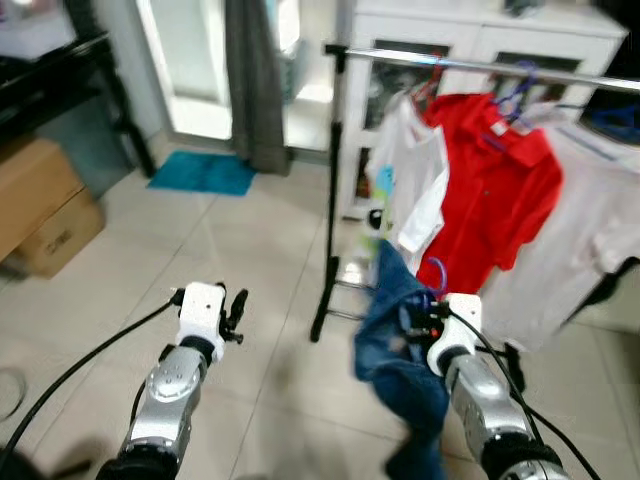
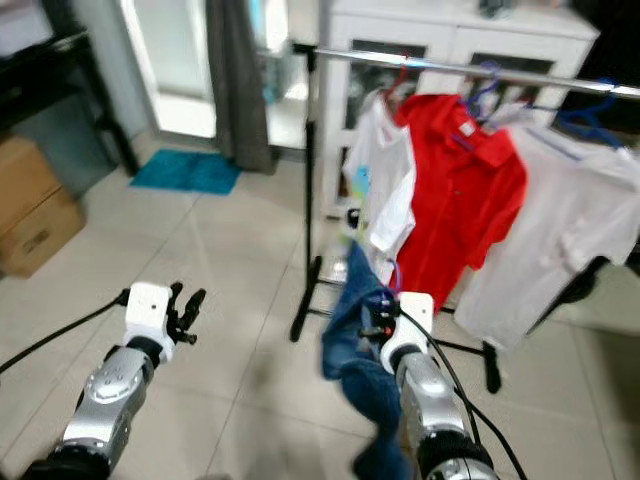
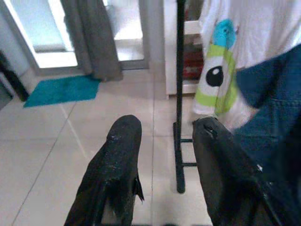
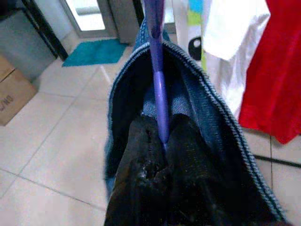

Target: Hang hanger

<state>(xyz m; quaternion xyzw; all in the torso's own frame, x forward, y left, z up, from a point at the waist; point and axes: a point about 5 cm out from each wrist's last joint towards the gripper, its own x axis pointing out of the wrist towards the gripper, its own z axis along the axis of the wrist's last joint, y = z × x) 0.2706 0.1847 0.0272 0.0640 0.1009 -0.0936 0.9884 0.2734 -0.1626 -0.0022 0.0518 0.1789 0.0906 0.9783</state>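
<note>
A purple hanger (image 4: 157,80) carries a blue denim garment (image 1: 400,350) that hangs down in front of my right arm. My right gripper (image 4: 162,136) is shut on the hanger's stem, low and in front of the clothes rack. The rack has a silver rail (image 1: 480,65) on a black post (image 1: 333,190). On the rail hang a white shirt (image 1: 415,180), a red polo (image 1: 490,190) and another white shirt (image 1: 590,220). Held out over the floor to the left of the rack, my left gripper (image 1: 237,315) is open with nothing between its fingers (image 3: 117,155).
The rack's black foot (image 1: 320,325) rests on the tiled floor. A white cabinet (image 1: 480,30) stands behind the rack. A grey curtain (image 1: 255,80) and a teal mat (image 1: 203,172) are at the back, and cardboard boxes (image 1: 40,200) at the left.
</note>
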